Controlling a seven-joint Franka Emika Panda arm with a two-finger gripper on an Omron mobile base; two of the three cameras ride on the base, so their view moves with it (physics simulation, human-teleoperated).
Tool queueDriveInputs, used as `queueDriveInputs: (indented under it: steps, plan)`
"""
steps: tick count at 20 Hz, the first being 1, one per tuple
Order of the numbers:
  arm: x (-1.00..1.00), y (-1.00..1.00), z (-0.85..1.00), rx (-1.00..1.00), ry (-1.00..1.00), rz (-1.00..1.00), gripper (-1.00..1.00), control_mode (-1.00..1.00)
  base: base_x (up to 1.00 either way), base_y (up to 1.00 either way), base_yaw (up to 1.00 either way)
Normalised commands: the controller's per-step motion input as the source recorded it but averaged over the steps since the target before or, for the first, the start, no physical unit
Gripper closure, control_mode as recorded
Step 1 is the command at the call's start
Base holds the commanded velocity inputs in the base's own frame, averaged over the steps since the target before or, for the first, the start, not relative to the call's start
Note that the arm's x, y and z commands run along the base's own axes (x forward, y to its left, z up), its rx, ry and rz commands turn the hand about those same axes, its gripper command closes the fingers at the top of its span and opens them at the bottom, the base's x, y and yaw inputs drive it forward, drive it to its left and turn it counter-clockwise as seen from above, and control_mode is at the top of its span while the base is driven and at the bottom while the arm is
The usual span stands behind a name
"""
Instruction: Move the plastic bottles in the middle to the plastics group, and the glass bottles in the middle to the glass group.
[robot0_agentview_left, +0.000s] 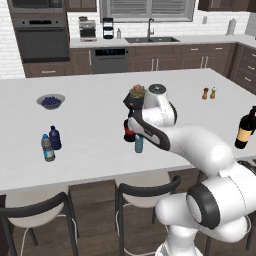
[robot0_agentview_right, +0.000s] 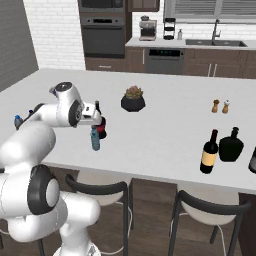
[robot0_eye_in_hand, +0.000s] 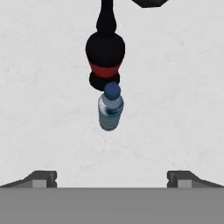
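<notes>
Fingers wide apart (nothing held), pale-blue bottle centred beyond them, untouched

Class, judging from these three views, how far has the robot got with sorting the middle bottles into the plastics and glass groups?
Done: the wine bottle already stands beside the black bottle at the glass end. In hand: the open gripper hovers above the pale-blue bottle, holding nothing. Left: carry it to the dark-blue bottle and labelled clear bottle, then move the red-labelled squat bottle to the glass group.
</notes>
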Motion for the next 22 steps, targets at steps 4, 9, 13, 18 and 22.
queueDriveInputs:
  steps: [4, 9, 13, 18, 22]
  plan:
    - [0.27, -0.01, -0.29, 0.07, 0.0, 0.07, -1.0, -1.0, 0.0, 0.0, 0.0]
    - [0.36, 0.0, -0.27, 0.06, 0.0, 0.09, -1.0, -1.0, 0.0, 0.0, 0.0]
    - [0.31, 0.0, -0.13, 0.0, 0.0, 0.07, -1.0, -1.0, 0.0, 0.0, 0.0]
    - [0.16, 0.0, -0.1, -0.01, 0.0, 0.04, -1.0, -1.0, 0.0, 0.0, 0.0]
    - [0.16, 0.0, -0.22, -0.03, 0.0, 0.02, -1.0, -1.0, 0.0, 0.0, 0.0]
